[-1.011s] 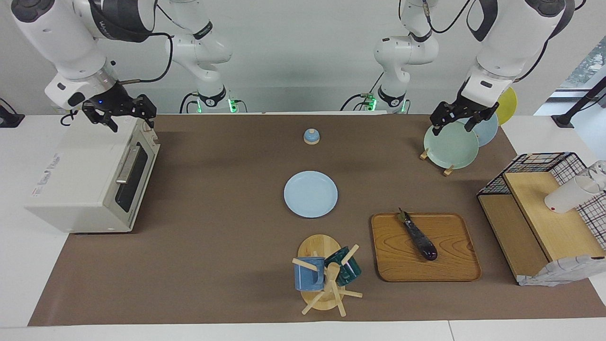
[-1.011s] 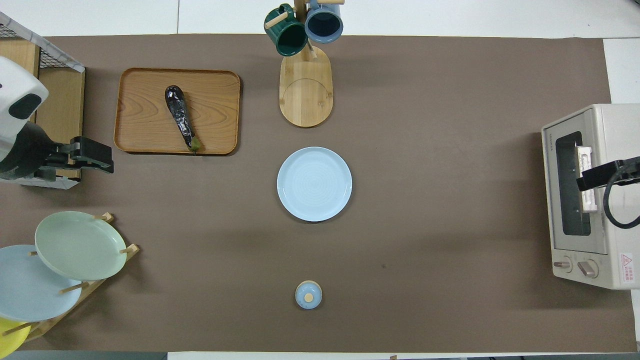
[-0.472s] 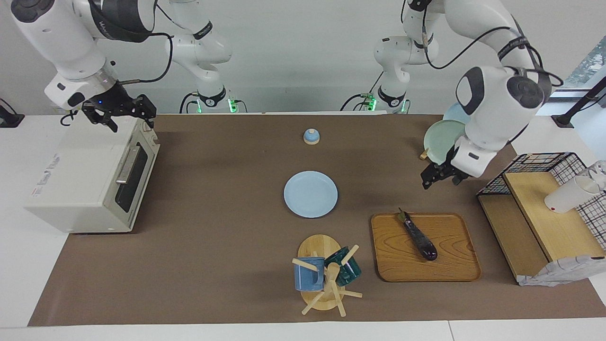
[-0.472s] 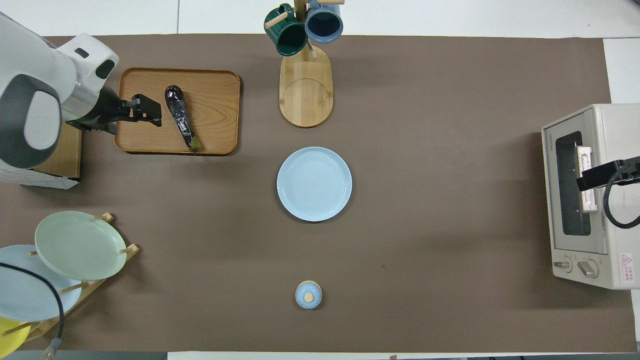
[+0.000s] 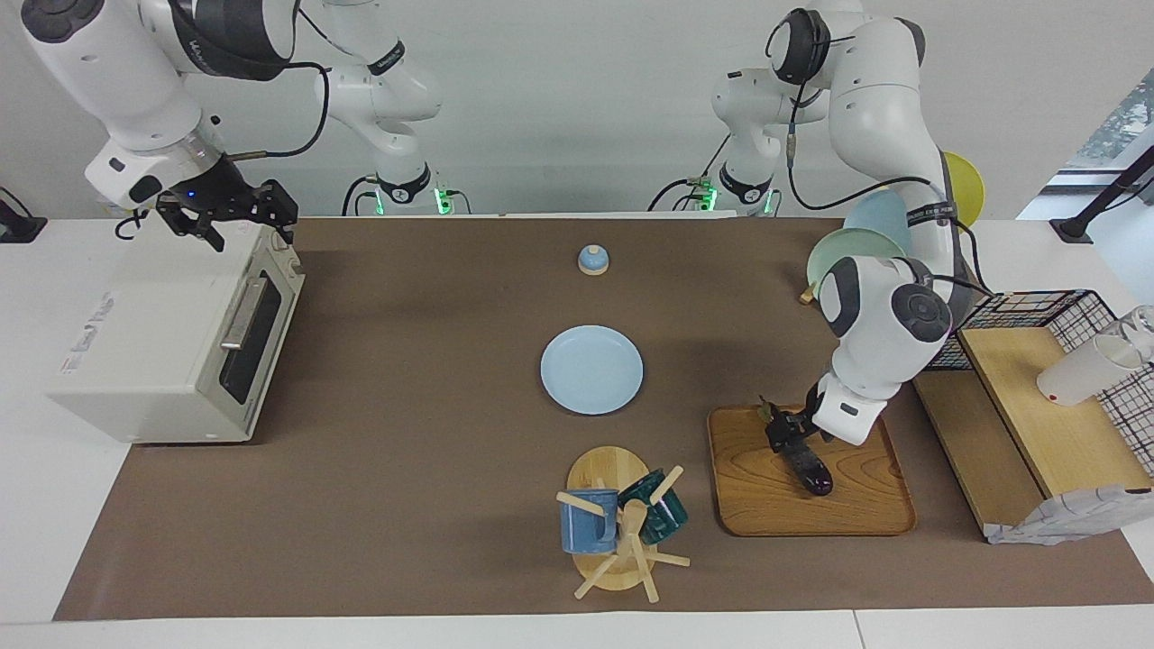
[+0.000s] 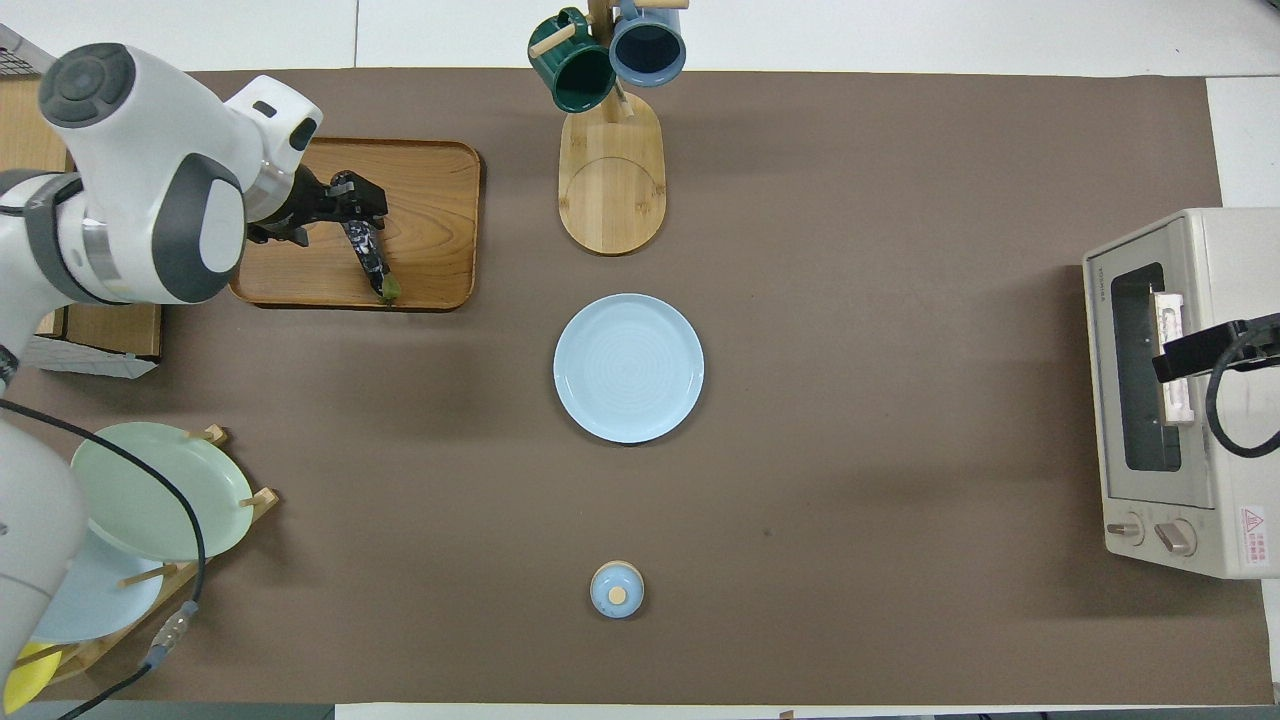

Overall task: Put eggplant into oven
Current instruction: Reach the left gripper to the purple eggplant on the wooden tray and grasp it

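The eggplant [image 5: 802,455] lies on the wooden tray [image 5: 856,505] toward the left arm's end of the tabletop [image 5: 433,487], its body running diagonally with the green stem cap pointing toward the robots. In the overhead view the eggplant [image 6: 368,255] sits at roughly 9 o'clock from the mug rack [image 6: 610,150] and 10 o'clock from the light blue plate [image 6: 629,367]. The left hand [image 5: 783,431] is down at the eggplant, its fingers spread to either side of the body and not yet clenched; actual contact cannot be determined. In the overhead view the left hand [image 6: 352,200] covers the eggplant's end farther from the robots. The light blue plate [image 5: 591,370] occupies the tabletop centre, with a small lidded blue jar [image 5: 592,260] at its 12 o'clock in the facing view, nearer to the robots. A dish rack holding a pale green plate [image 6: 150,490] stands toward the left arm's end, nearer to the robots than the tray. The oven [image 5: 171,342] stands at the right arm's end of the tabletop with its door closed. The right hand [image 5: 242,212] waits above the oven's top edge, fingers released and holding nothing.
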Available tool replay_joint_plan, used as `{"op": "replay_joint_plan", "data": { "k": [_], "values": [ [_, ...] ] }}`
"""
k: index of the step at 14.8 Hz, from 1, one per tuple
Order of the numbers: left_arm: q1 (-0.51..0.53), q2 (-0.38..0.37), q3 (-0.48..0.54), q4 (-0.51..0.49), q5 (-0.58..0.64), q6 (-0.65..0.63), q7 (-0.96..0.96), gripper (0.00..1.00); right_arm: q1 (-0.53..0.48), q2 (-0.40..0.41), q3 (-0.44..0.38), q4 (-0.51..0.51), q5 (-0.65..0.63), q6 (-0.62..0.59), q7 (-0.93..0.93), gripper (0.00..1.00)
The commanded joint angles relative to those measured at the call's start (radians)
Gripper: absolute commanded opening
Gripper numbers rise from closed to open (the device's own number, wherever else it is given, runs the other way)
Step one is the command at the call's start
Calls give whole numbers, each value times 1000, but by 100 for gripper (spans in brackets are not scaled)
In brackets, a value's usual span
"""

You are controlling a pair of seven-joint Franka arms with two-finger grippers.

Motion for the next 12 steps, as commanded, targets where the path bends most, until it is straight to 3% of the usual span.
{"op": "replay_joint_plan", "data": {
  "k": [1, 4, 6, 9, 12],
  "values": [
    [3, -3, 7, -65, 62, 90, -23, 100, -7, -13, 3, -6, 23, -8, 13, 100],
    [-5, -15, 7, -122, 62, 162, -89, 100, -7, -13, 3, -6, 25, -8, 13, 100],
    [-8, -15, 5, -119, 62, 154, -91, 90, -7, -13, 3, -6, 23, -8, 13, 100],
    [-9, -15, 5, -93, 65, 113, -91, 48, -7, -13, 3, -6, 23, -8, 13, 100],
    [-22, -12, 7, -42, 67, 35, -92, 26, -7, -13, 3, -6, 23, -8, 13, 100]
  ]
}}
